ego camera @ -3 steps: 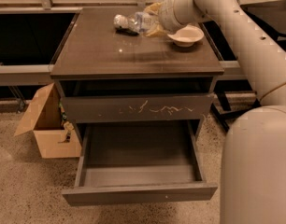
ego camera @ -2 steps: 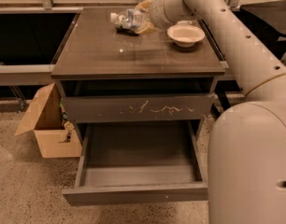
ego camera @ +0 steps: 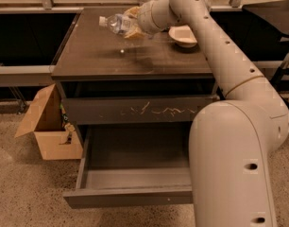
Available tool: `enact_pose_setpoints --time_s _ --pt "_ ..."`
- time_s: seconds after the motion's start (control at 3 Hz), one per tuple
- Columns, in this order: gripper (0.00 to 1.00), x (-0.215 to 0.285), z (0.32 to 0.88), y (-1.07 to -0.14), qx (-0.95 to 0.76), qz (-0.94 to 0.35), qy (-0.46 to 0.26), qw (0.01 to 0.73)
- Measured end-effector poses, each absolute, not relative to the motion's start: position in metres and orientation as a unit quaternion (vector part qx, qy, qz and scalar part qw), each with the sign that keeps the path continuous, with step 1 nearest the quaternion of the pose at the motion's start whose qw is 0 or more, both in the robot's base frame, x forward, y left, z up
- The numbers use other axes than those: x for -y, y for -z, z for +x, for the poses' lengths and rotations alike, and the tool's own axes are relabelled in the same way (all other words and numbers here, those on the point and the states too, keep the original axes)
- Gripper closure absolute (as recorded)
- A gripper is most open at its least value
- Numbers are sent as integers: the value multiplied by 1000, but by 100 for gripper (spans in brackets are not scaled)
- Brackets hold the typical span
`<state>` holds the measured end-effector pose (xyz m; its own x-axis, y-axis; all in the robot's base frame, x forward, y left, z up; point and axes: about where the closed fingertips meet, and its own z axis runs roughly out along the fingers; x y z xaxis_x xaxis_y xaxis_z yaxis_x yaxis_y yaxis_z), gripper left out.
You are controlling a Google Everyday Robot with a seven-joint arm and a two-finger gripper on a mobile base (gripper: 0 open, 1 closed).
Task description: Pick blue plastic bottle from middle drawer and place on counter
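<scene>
Clear plastic was recorded in the grasp of the gripper (ego camera: 131, 25): the bottle (ego camera: 115, 23) was held on its side above the rear part of the counter (ego camera: 97, 63), cap pointing left. The gripper was located at the far end of the arm (ego camera: 215, 56), over the back of the counter, and was found clamped on the bottle's base end. The bottle was judged to be just clear of the surface, a small shadow being noted on the counter beneath it. The drawer (ego camera: 130, 196) below was observed pulled out.

The following risks were identified. If the bottle were released from this sideways attitude, it could be expected to roll on the glossy top, and the left and rear edges were judged near enough for it to be lost over them. A thin-walled bottle gripped at one end could be crushed or squeezed out of the grasp. A bowl (ego camera: 183, 36) was noted close to the right of the gripper; it could be struck if the wrist were swung that way.

The bottle was seen to be small and transparent, with a white cap and a pale blue-white label round its body. No damage could be confirmed.
</scene>
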<state>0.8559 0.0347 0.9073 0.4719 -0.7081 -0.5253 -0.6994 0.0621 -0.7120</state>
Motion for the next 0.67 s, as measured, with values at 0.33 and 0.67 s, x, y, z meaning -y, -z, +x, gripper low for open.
enact_pose_setpoints --time_s 0.33,0.67 --pt "70 -46 859 -897 -522 -680 -20 515" --pt "47 -52 861 -890 -528 -677 -36 510"
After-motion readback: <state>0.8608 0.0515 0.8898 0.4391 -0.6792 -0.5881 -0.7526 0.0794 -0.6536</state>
